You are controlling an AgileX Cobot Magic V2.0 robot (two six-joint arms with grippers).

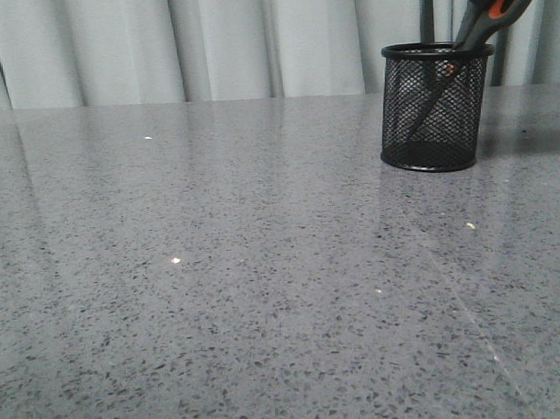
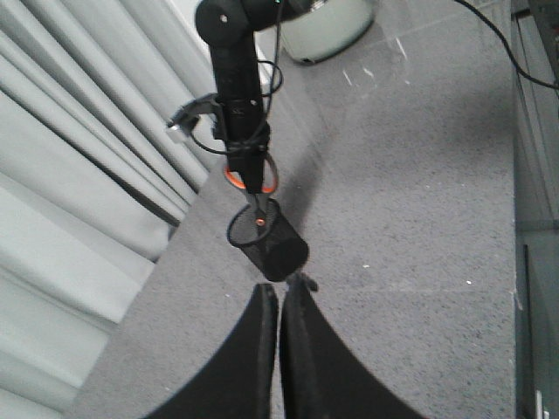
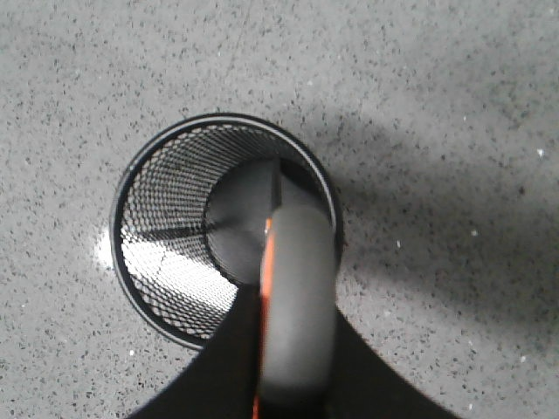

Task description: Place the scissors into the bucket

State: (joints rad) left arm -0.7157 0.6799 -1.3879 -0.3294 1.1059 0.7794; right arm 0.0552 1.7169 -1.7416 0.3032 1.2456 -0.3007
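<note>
Black wire-mesh bucket (image 1: 435, 107) at upper right of the front view is receiving the scissors (image 1: 483, 17), blades inside, handles clamped in the right gripper (image 2: 251, 168), which likely needs only to let go; left gripper (image 2: 279, 305) is idling, nearly closed and empty.

We're in what looks like a robot test lab: a broad grey speckled stone desk (image 1: 218, 267), almost bare, backed by pale pleated curtains (image 1: 164, 43) closing off the room. A black robot arm (image 2: 234, 61) trailing loose cables (image 2: 205, 131) hangs over a black mesh bucket (image 1: 435, 108), well beyond the left gripper (image 2: 279, 301).
</note>
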